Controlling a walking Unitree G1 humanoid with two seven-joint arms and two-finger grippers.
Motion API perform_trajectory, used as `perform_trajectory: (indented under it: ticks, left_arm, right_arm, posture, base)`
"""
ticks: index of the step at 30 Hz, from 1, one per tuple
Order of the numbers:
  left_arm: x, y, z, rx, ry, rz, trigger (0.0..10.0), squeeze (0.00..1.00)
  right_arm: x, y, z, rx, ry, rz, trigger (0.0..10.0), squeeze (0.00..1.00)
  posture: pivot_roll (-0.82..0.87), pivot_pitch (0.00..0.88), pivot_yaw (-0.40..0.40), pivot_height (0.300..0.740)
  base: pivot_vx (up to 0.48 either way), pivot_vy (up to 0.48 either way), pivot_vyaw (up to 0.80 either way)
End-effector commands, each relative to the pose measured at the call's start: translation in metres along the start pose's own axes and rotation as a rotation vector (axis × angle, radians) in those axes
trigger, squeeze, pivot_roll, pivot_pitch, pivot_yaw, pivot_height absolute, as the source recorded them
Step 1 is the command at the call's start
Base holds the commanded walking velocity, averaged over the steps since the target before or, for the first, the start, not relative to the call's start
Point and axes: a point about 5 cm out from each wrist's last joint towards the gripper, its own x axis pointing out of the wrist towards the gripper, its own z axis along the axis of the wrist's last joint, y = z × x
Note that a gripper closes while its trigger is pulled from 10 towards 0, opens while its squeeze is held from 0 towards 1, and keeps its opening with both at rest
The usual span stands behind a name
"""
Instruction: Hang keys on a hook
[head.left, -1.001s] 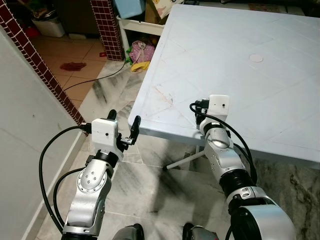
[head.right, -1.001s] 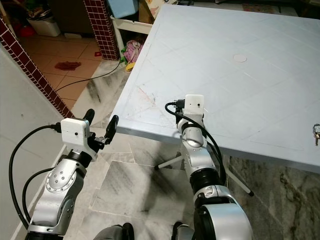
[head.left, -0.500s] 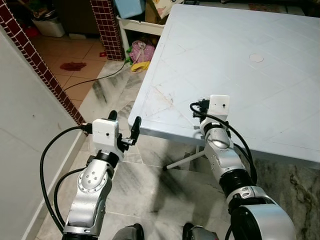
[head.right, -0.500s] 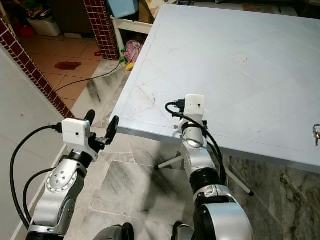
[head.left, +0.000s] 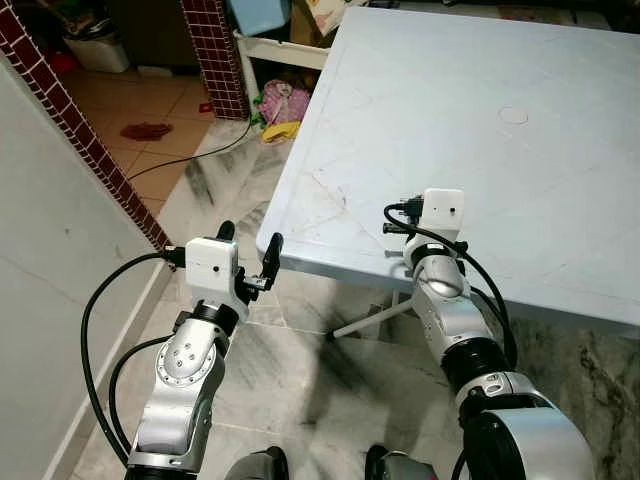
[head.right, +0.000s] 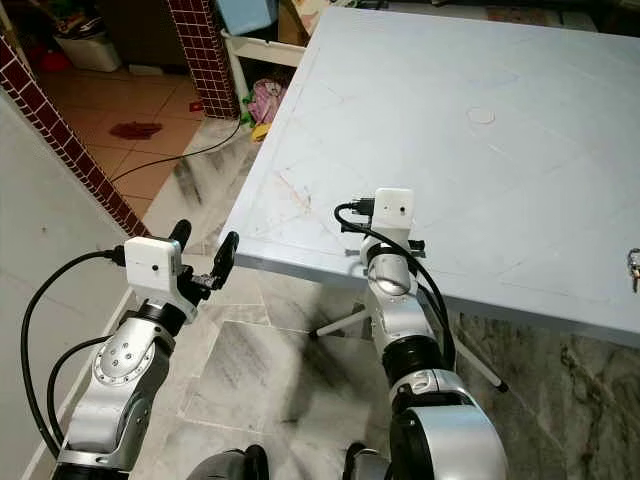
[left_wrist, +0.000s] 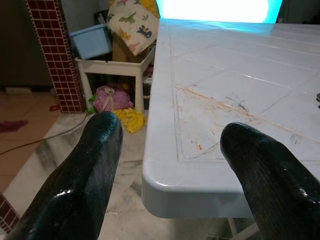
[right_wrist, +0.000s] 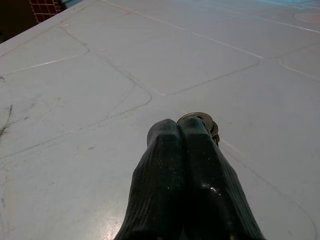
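Observation:
My right gripper is shut just above the pale blue table, near its front edge. A metal key ring peeks out at its fingertips, seemingly pinched between them. In the eye views the white wrist camera box hides those fingers. A small bunch of keys lies near the table's front edge, off to the right. My left gripper is open, held level just off the table's front left corner, with nothing between its fingers.
A light wall stands close on my left, ending in a red brick pillar. Beyond the table's left side are a white shelf with clutter and a black cable on the floor. A table leg slants underneath.
My right wrist has edged slightly to the right over the table. The left arm has hardly moved.

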Motion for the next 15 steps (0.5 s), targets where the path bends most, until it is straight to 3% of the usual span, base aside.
perform_trajectory:
  ticks: [1,7,15]
  left_arm:
    - [-0.001,0.002,0.0,0.013,0.007,0.004,10.0,0.0]
    - [0.0,0.002,0.001,0.014,0.006,0.003,10.0,0.0]
    - [0.002,0.001,0.0,0.013,0.005,0.004,10.0,0.0]
  right_arm:
    - [-0.004,-0.003,-0.015,0.004,0.065,-0.022,0.0,0.0]
    - [-0.004,-0.005,-0.009,-0.033,0.019,-0.031,0.0,0.0]
    - [-0.006,0.007,0.015,-0.198,-0.163,0.016,0.0,0.0]
  posture:
    - [0.09,0.217,0.061,0.74]
    - [0.09,0.215,0.062,0.74]
    - [0.08,0.211,0.06,0.74]
  base:
    - [0.0,0.0,0.0]
    - [0.0,0.0,0.0]
    - [0.0,0.0,0.0]
